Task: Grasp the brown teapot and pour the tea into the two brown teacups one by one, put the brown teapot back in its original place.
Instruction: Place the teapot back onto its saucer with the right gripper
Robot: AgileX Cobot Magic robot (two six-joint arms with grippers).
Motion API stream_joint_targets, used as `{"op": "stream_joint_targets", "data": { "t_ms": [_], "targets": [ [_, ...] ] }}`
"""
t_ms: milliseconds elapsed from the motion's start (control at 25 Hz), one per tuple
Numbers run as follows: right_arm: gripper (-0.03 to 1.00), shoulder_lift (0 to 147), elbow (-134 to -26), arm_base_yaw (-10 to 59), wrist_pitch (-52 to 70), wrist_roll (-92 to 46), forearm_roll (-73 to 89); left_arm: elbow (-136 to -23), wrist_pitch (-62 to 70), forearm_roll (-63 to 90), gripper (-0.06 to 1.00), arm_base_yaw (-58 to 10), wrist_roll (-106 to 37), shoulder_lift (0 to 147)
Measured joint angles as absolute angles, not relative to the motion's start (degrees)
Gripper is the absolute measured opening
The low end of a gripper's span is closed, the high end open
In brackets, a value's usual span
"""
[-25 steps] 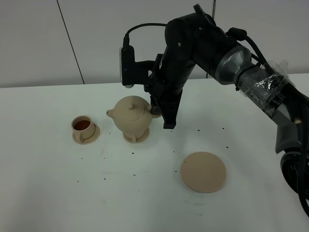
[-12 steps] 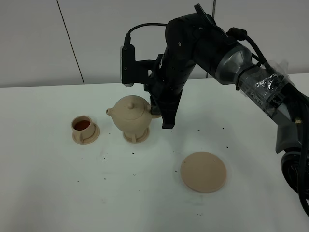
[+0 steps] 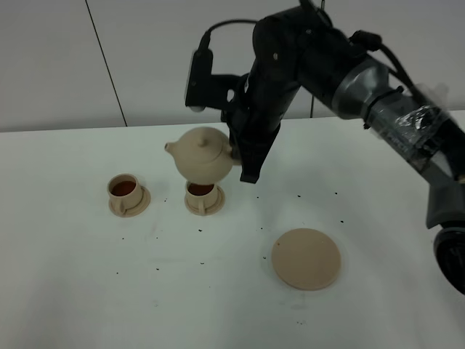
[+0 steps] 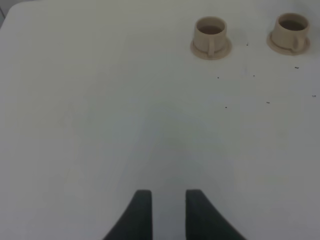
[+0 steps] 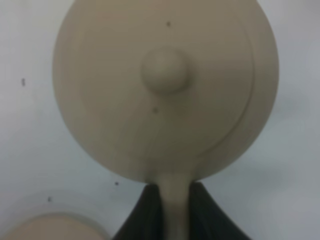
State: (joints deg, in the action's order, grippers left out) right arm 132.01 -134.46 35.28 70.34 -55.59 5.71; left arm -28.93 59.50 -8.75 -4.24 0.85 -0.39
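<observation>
The brown teapot [image 3: 202, 154] hangs level just above the right teacup [image 3: 201, 196], its spout pointing left. My right gripper [image 3: 235, 155] is shut on its loop handle; in the right wrist view the handle [image 5: 175, 210] sits between the dark fingers, below the lid knob [image 5: 165, 70]. Both brown teacups stand on small saucers and hold dark tea: the left one [image 3: 125, 190] and the one under the pot. The left wrist view shows them far off [image 4: 210, 35] [image 4: 291, 31]. My left gripper [image 4: 165, 200] is slightly open and empty over bare table. The flat round saucer [image 3: 306, 258] lies empty at front right.
Dark specks are scattered over the white table [image 3: 87, 291]. The big black right arm [image 3: 320, 58] reaches in from the right above the table's back half. A white wall stands behind the table.
The right gripper has lifted the teapot up and slightly right, off the right teacup, which now shows with tea in it. The left gripper has not moved.
</observation>
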Motion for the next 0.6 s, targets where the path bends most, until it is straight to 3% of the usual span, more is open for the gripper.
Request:
{"op": "stream_joint_targets", "data": {
  "t_ms": [600],
  "targets": [
    [0.1,120.6,-110.7,33.5,70.4,-47.7,1.0,-28.9,59.5,-8.7,0.24,-4.2,0.9,-0.4]
  ]
}}
